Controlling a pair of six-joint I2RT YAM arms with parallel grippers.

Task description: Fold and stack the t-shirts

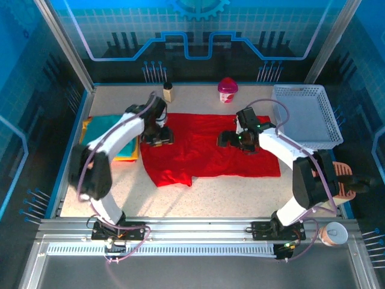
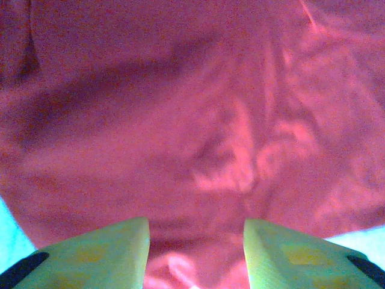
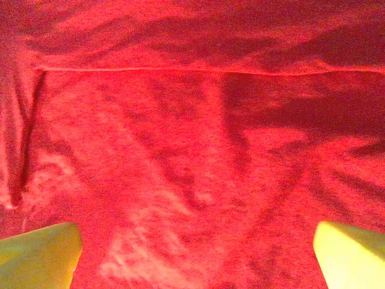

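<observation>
Right wrist: claw (image 3: 195,259) wide over tee (image 3: 180,150)

Top view: bright, even light from overhead, blue cast on walls, slight bend at edges. Arms drop short shadows on red shirt (image 1: 210,153). L wrist pic soft, washed pink, out of focus, left fingers (image 2: 102,253) fuzzy. R wrist pic sharper, saturated, dark fold shadows upper right.

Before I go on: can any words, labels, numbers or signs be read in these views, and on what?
No text can be read.
Small bottle: label too small to read.
Pink tub: any print is too small to read.
Gear emblem on the back wall: a sign without words.
Red t-shirt: plain, no print visible.
</observation>
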